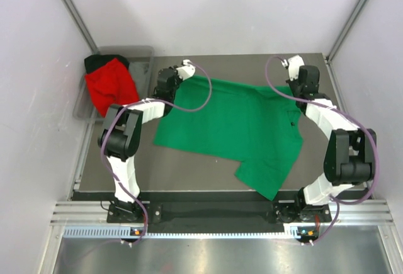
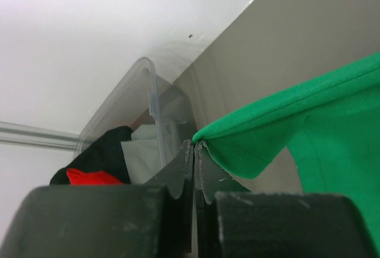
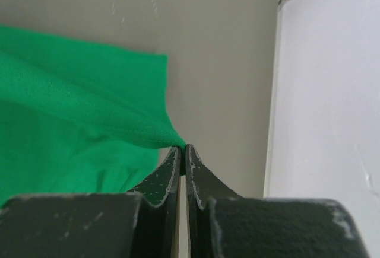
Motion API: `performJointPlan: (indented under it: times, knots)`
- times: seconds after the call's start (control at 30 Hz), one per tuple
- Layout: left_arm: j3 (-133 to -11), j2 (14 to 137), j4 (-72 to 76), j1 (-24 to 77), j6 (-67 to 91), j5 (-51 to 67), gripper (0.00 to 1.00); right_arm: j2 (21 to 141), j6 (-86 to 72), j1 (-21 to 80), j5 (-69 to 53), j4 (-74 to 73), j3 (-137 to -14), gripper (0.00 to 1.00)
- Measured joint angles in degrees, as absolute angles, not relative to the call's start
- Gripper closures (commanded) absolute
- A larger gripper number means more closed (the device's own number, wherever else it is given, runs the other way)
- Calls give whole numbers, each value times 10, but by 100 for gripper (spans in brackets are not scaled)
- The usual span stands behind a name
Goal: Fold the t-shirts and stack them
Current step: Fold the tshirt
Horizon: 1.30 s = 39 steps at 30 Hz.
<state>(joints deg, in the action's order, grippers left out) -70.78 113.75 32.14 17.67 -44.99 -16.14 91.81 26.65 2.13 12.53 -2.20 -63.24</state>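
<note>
Bin [image 1: 142, 65] with red t-shirt [image 1: 112, 88], black t-shirt [image 1: 94, 62]

There are one green t-shirt [image 1: 233, 123], one red t-shirt [image 1: 111, 89], one black t-shirt [image 1: 94, 63] and one plastic bin [image 1: 143, 58].

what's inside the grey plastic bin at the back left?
The translucent grey plastic bin holds a red cloth t-shirt lying on top, black cloth behind it, and a pale fabric piece. The bin floor and anything beneath them is covered.
</note>
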Motion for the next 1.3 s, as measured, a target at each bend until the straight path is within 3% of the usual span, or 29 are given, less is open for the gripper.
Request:
performJointPlan:
  times: [0.53, 1.3]
  knots:
    - [-581, 1077, 327, 177, -431, -156, 100, 818, 230, 22, 90, -64, -517, 100]
    - [-521, 1057, 308, 177, -388, -149, 100, 787, 207, 22, 40, -121, -498, 100]
